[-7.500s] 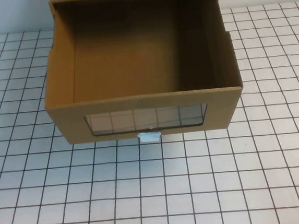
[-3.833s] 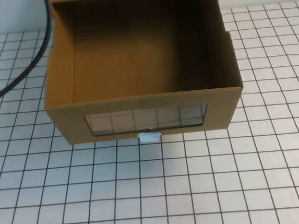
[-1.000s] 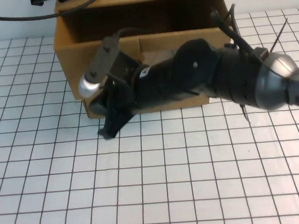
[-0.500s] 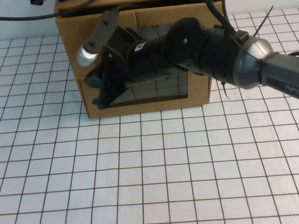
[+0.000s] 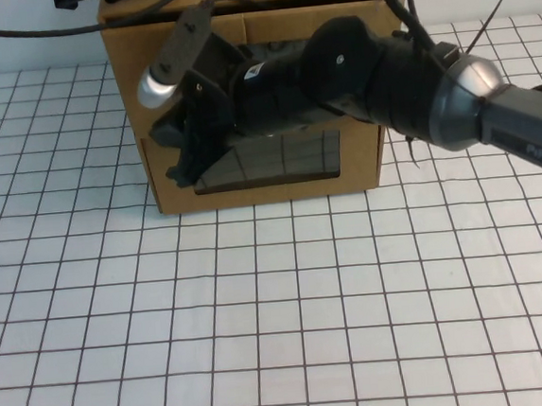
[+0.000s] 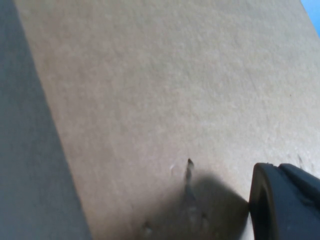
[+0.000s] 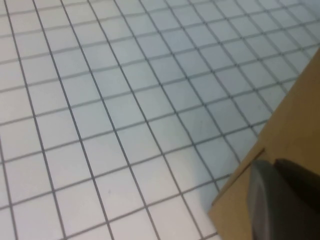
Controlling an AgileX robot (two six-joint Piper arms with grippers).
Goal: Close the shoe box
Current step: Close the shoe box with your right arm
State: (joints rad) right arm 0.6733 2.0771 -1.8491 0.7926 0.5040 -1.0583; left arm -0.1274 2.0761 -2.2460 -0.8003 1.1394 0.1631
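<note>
Covering shoe box (image 5: 362,162) front: R pincer (image 5: 184,168) | L pincer (image 6: 285,202) cropped

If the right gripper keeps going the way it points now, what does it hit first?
Probably the shoe box: the right gripper already sits against its windowed front. Depth is unclear. The left gripper is beside plain cardboard.

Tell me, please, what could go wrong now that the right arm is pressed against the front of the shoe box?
The right gripper leans on the shoe box near its left front edge, so off-centre pressure might skew the box. The arm also crosses the clear window, which could dent. The left gripper sits at the cardboard top; pressing there might bind the box.
</note>
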